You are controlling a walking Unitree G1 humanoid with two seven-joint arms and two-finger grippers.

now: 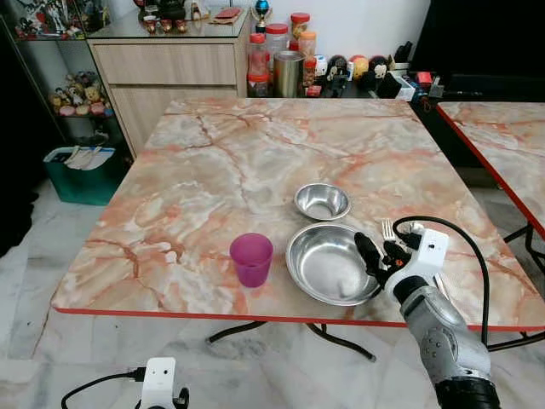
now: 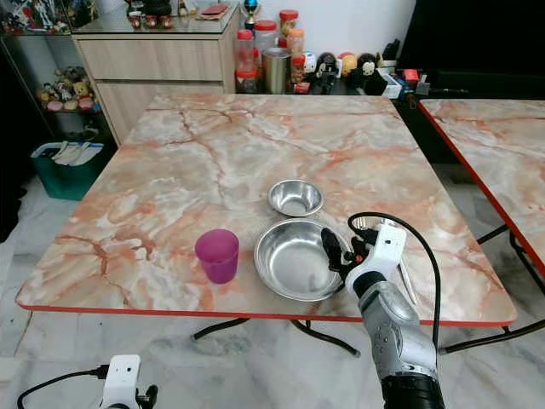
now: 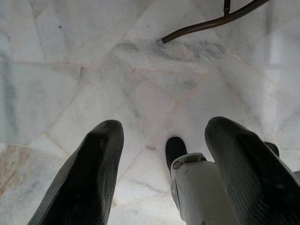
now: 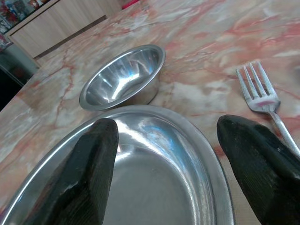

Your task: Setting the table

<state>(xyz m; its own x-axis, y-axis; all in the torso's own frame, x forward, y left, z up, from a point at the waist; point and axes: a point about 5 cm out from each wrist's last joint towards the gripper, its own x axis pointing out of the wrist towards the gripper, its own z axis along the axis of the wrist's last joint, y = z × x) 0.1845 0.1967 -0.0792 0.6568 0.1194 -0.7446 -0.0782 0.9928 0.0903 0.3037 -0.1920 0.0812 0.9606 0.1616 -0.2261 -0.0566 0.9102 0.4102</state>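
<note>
On the marble table a purple cup stands near the front edge. To its right sits a large steel plate, with a small steel bowl just behind it. A fork lies right of the plate, tines pointing away from me. My right gripper hovers open over the plate's right rim, holding nothing; the small bowl and the fork lie beyond its fingers. My left gripper hangs open below the table, over the floor.
A second marble table stands close on the right. Behind the table are a wooden cabinet and jars and a steel canister. A green bin sits on the floor at the left. A metal table leg runs across the floor.
</note>
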